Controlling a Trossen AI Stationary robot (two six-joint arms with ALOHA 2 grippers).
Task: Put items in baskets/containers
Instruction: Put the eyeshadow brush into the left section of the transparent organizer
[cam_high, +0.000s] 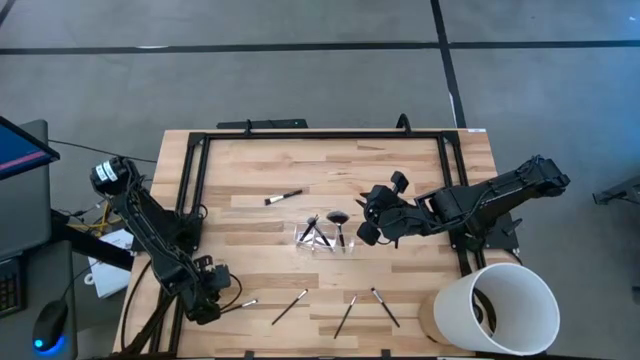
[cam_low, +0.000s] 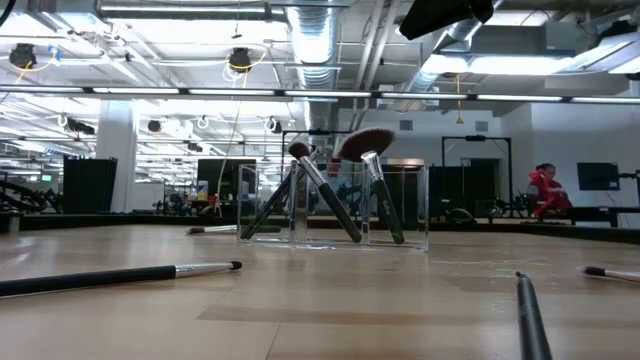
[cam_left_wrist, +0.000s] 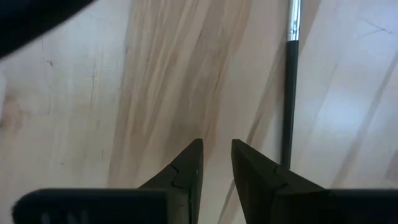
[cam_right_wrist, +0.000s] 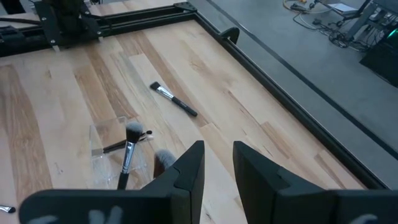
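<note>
1. Right tool (cam_high: 372, 222): hangs above the middle of the desk (cam_high: 260, 170), just to the right of the clear tray (cam_high: 325, 238). Its fingers (cam_right_wrist: 189, 171) stand a narrow gap apart with nothing between them; released, holding nothing.
2. Left tool (cam_high: 207, 300): low over the desk's near left corner. Its fingers (cam_left_wrist: 189, 165) are likewise a narrow gap apart, bare wood showing between; nothing grasped. A dark-handled brush (cam_left_wrist: 288, 81) with a silver ferrule lies just beside one fingertip, clear of the gap.
3. That same brush (cam_high: 240, 304) shows in the high view just right of the left tool, flat on the wood.
4. Clear tray: mid-desk, upright, transparent walls. Several brushes stand tilted inside it, crossing each other; the fan-headed brush (cam_low: 366, 146) leans at its right side, head above the rim.
5. Loose brushes on the desk: one (cam_high: 283, 197) behind and left of the tray, well apart from it; three along the near edge, namely one (cam_high: 289, 307) left of centre, one (cam_high: 345, 315) at centre, one (cam_high: 385, 307) just right of it.
6. White bucket (cam_high: 500, 305): at the near right corner, apart from the tray.
7. Low view: a person in red (cam_low: 545, 188) far off in the room behind.
</note>
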